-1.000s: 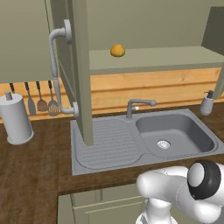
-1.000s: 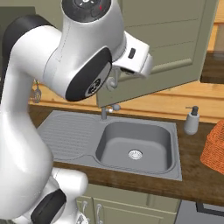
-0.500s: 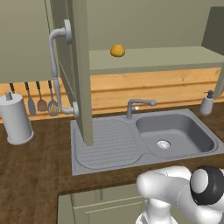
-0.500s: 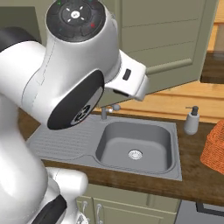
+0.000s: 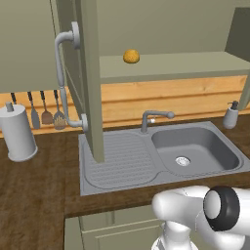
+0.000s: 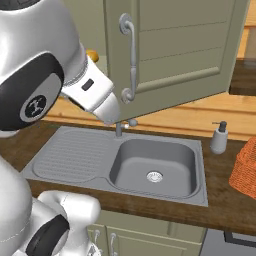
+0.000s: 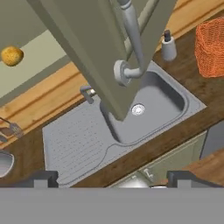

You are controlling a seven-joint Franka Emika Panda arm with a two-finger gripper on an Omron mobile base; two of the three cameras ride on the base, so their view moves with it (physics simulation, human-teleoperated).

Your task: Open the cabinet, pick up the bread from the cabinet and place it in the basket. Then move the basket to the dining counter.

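Note:
The cabinet door [image 6: 175, 50] stands swung open, and in the left base view the door [image 5: 91, 73] shows edge-on with its curved grey handle [image 5: 63, 73]. The bread [image 5: 130, 56], a small golden bun, rests on the open shelf; the bread [image 7: 12, 56] sits at the far left of the hand view. My gripper [image 7: 113, 179] is open, fingertips wide apart with nothing between them, a little back from the door handle [image 7: 131, 39] and not touching it. The orange basket [image 6: 246, 162] stands on the counter right of the sink; the basket [image 7: 211, 43] is at upper right.
A grey sink [image 5: 195, 151] with drainboard and tap lies under the cabinet. A soap dispenser [image 6: 219, 137] stands between sink and basket. A paper towel roll [image 5: 18, 132] and hanging utensils [image 5: 46, 114] are to the left. My arm [image 6: 45, 85] bulks large at left.
The jaws have spread wider and come off the handle. The arm has drawn back from the door toward the right base camera. The door stays open.

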